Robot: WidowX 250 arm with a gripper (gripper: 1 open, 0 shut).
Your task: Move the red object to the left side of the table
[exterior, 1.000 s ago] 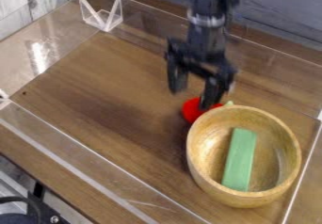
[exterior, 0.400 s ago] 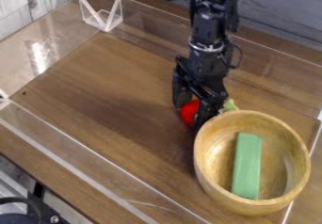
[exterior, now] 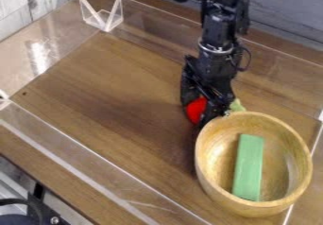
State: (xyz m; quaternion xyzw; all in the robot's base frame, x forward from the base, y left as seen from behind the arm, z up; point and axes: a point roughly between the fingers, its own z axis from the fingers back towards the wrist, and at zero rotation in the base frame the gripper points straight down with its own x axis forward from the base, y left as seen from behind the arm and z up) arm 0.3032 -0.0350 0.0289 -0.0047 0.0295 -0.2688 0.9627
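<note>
The red object (exterior: pixel 197 112), a small round toy fruit, rests on the brown wood-grain table (exterior: pixel 101 87) right at the upper-left rim of the wooden bowl (exterior: pixel 206 144). My gripper (exterior: pixel 209 109) points straight down over it, open, with its dark fingers (exterior: pixel 190 89) low on either side of the fruit. The fingers hide most of the fruit. Whether they touch it I cannot tell.
The light-wood bowl holds a green rectangular block (exterior: pixel 248 167) and stands at the front right. Low clear acrylic walls (exterior: pixel 76 148) border the tabletop. A small clear stand (exterior: pixel 101 13) sits at the back left corner.
My gripper has come down over the red fruit and rolled about its own axis, so its fingers now straddle the fruit. It stays open.
</note>
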